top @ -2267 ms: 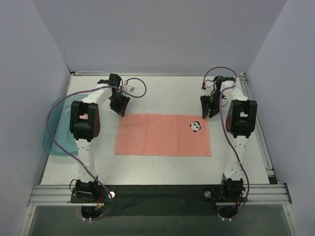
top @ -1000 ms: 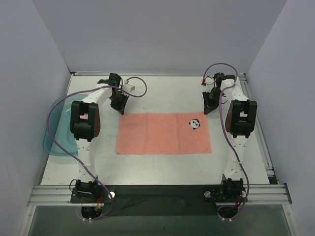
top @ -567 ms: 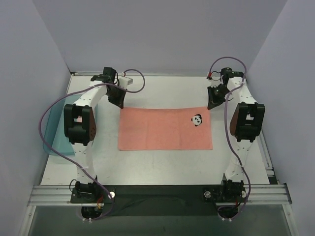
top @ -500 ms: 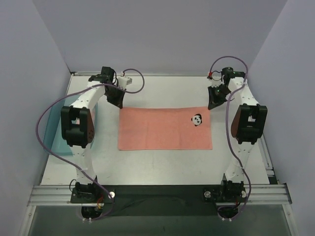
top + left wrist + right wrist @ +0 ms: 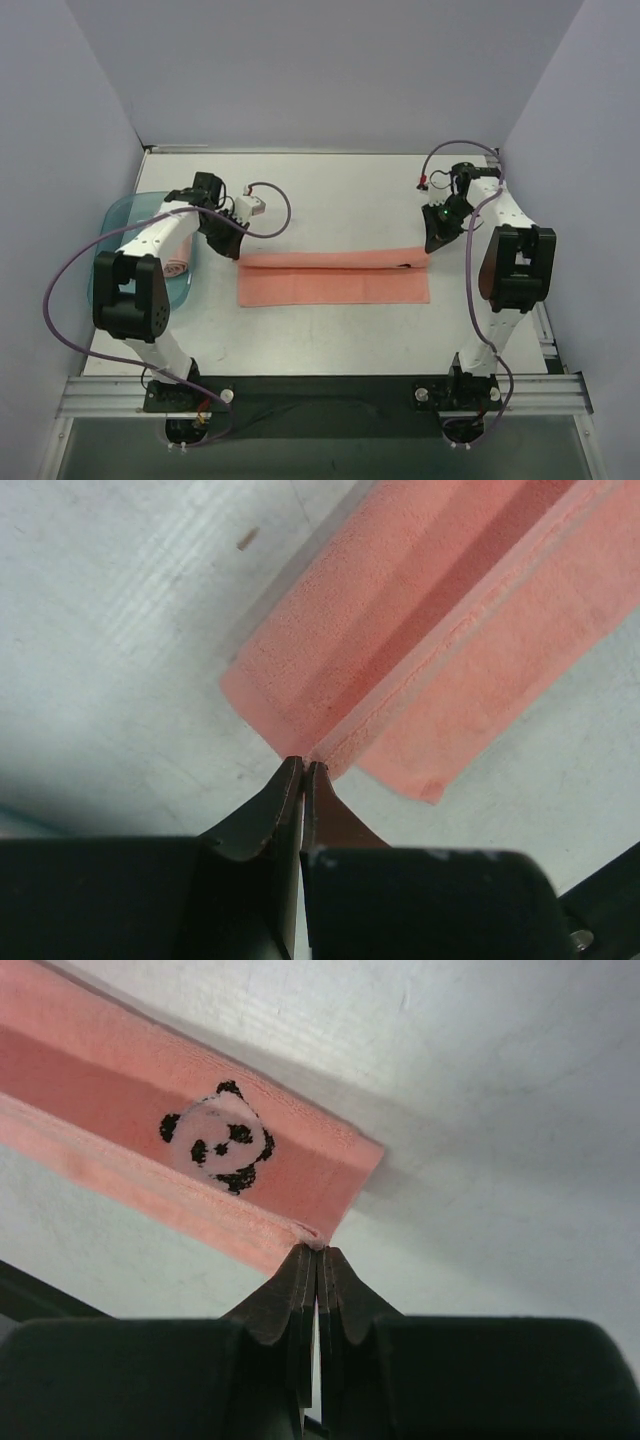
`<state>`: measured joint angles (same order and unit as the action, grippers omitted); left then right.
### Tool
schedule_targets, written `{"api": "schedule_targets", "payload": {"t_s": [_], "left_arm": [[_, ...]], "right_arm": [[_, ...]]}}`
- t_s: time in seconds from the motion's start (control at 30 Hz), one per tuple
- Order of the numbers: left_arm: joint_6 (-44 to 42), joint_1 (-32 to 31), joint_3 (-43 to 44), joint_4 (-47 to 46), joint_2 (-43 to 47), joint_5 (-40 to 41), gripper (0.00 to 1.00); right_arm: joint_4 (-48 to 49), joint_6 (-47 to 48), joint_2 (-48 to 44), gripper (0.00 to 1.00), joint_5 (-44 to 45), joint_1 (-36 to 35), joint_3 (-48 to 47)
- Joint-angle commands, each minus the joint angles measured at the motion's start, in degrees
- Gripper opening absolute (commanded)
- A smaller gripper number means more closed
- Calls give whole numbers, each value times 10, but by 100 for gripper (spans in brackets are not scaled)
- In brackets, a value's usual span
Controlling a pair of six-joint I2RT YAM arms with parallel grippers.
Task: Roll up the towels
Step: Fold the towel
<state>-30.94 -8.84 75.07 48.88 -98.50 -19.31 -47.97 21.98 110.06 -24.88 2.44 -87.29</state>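
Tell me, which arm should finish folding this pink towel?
Probably both: the left gripper and the right gripper are each shut on a towel corner, so neither is better placed.

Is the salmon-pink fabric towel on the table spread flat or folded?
Folded lengthwise: the towel shows two layers, left gripper and right gripper each pinching an upper-layer corner.

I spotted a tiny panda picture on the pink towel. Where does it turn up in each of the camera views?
Top external: the panda is only a dark speck near the right end of the pink towel, mostly tucked under the folded-over edge.
Left wrist: not in it.
Right wrist: the panda is plain to see, up and left of centre.
Shared landmark: the pink towel shows in all three views.
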Motion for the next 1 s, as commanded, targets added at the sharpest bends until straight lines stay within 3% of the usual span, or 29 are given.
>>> {"api": "schedule_targets", "payload": {"t_s": [0.0,0.43,0.97], "left_arm": [[-55,4,-56,-36,64,-6,0],[-6,-3,-91,-65,0,4,0],[27,-11,-106,-79,-15,15,0]], "right_arm": [[-27,38,-51,0,20,5,33],[-13,32,14,0,48,1,71],[0,20,4,0,56,-10,99]]}}
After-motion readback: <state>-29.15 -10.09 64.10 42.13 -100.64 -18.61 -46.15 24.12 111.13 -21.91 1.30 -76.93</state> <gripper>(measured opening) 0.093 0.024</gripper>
